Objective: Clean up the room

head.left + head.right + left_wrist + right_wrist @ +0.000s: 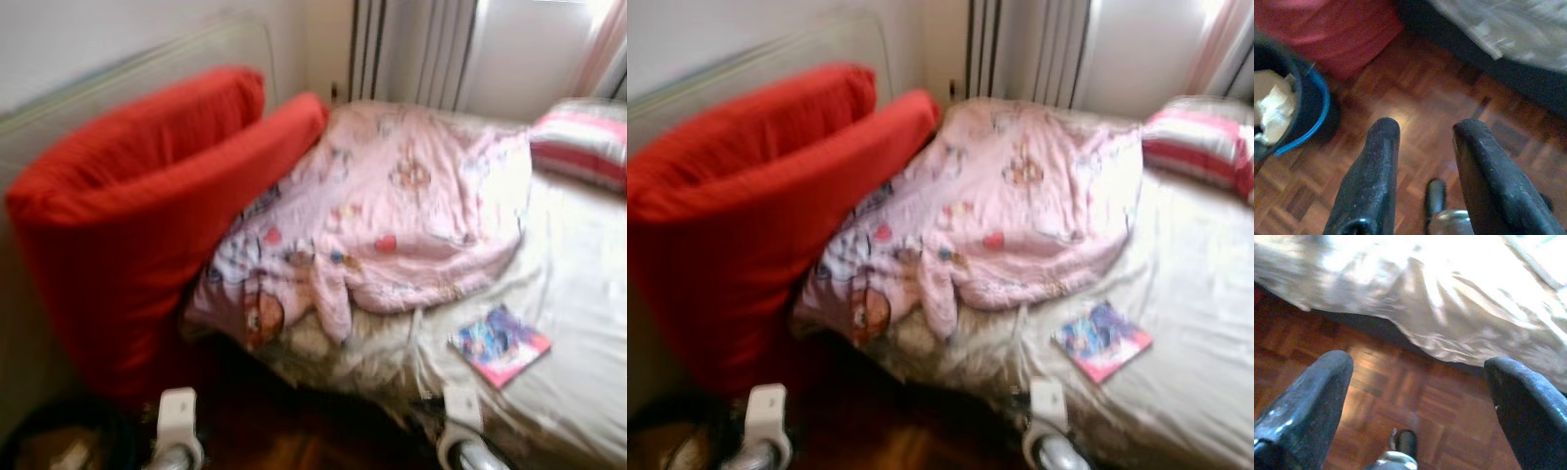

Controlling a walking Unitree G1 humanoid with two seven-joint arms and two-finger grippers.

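A bed with a pale sheet point(578, 294) stands before me. A crumpled pink patterned blanket point(392, 206) lies across it. A colourful picture book point(500, 345) rests on the sheet near the front edge. One big folded red cushion leans against the headboard side at the left. A pink striped pillow point(588, 142) lies at the far right. Both arms hang low over the wooden floor. My left gripper point(1422, 142) is open with nothing between its fingers. My right gripper point(1418, 377) is open wide, its fingers pointing at the floor just beside the hanging sheet point(1449, 308).
A dark bin with a blue rim point(1298, 117), holding crumpled paper, stands on the parquet floor point(1425, 88) near the red cushion. A window point(411, 49) and curtains point(607, 44) line the far wall. The views are blurred.
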